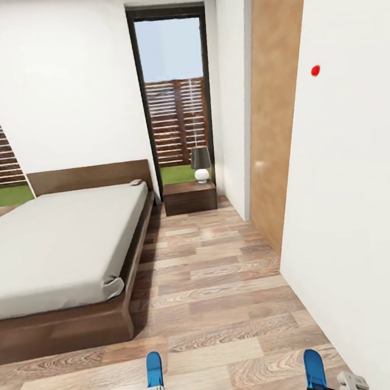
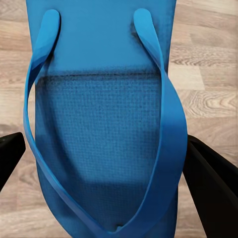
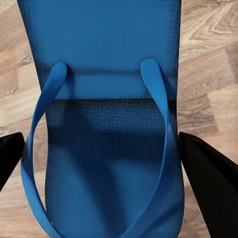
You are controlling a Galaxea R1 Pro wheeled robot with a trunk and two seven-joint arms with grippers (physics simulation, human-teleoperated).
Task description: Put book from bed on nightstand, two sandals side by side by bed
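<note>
The left gripper (image 2: 106, 158) holds one sandal (image 2: 99, 124), and the right gripper (image 3: 104, 158) holds the other sandal (image 3: 106, 124), above the floor (image 1: 230, 288). They could slip and land apart. The bed (image 1: 61, 246) lies ahead, the nightstand (image 1: 189, 197) farther.

Both arms are reaching forward low at the near edge of the head view. The left gripper (image 2: 106, 148) is clamping a sandal (image 2: 104, 124) between its black fingers (image 2: 213, 183). The right gripper (image 3: 106, 148) is gripping the other sandal (image 3: 106, 129) likewise.
</note>
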